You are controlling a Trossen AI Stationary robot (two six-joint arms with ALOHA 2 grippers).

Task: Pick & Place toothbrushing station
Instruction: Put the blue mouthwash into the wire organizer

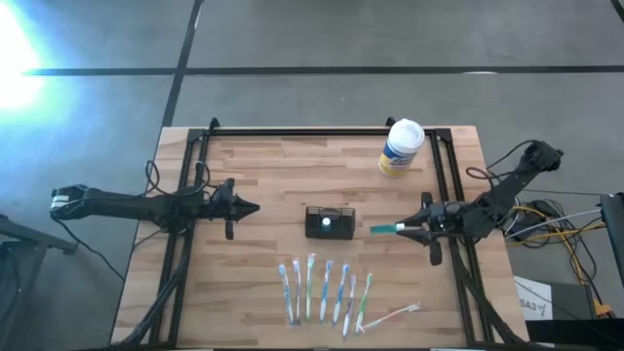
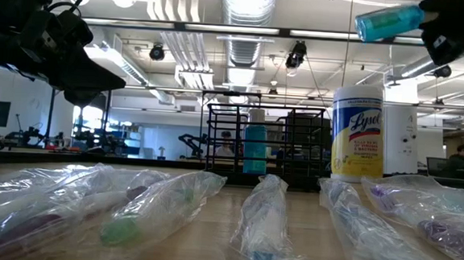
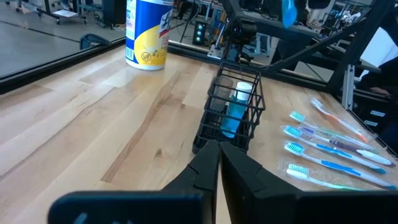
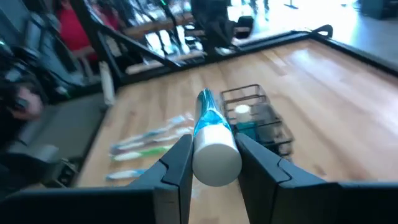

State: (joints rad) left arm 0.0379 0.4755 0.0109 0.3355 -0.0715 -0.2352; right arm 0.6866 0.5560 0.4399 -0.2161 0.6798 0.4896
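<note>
Left arm: reaches in from the left side, stretched nearly level over the counter. Left gripper (image 1: 252, 207): fingers (image 3: 208, 168) pressed together, holding nothing, aimed toward the centre.

Right arm: enters from the right side, elbow raised and bent, forearm angled down toward the centre. Right gripper (image 1: 402, 227): fingers (image 4: 177, 163) set either side of a blue tube with a white cap, clamped on it, raised above the counter.
</note>
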